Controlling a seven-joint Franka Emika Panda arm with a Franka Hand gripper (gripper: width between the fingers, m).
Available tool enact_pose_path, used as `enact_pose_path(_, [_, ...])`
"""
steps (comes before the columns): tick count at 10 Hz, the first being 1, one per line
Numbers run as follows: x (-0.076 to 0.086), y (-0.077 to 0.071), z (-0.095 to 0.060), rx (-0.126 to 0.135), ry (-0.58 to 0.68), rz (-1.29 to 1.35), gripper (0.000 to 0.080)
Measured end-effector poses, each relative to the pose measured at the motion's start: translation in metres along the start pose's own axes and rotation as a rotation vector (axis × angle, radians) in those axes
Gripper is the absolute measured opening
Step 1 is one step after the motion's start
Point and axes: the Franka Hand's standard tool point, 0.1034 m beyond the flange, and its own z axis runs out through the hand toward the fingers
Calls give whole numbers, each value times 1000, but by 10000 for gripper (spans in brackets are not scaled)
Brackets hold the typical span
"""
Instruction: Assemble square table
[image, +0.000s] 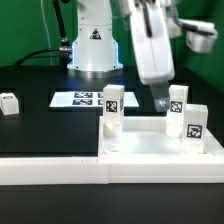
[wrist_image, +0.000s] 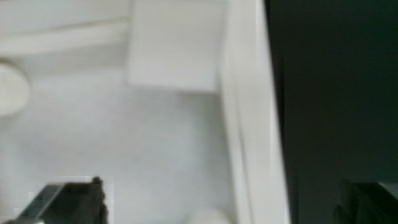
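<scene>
Square tabletop (image: 150, 150) lying near the exterior view's front edge of the dark worktop (image: 40, 125), against the long white border rail (image: 50, 170). Three legs standing upright on it: one (image: 112, 108) at the exterior view's left, two (image: 178, 103) (image: 192, 124) at its right. Fourth leg (image: 10, 103) lying loose, well apart at the far left. Pincer (image: 160, 100) hovering above the tabletop between the legs, released, holding nothing; dark fingertips (wrist_image: 71, 200) apart, one over the white surface (wrist_image: 107, 130), the other over the dark worktop. Marker board (image: 85, 98) flat behind.

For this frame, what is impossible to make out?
- End effector, exterior view: motion blur hides whether it is open or holds anything.
- Tabletop, wrist view: cropped, blurred; sockets unclear.
- Loose leg, exterior view: too small to read its tag.
</scene>
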Motion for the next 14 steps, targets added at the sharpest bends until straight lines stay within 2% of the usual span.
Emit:
enact_pose_path(6, [1, 2, 5, -4, 3, -4, 649])
enact_pose_path(7, [16, 4, -5, 18, 6, -89, 649])
enact_pose_path(9, [52, 21, -22, 41, 29, -212, 649])
enact_pose_path(10, [61, 29, -25, 32, 39, -290, 649])
enact_pose_path(14, [60, 29, -23, 24, 43, -539, 649])
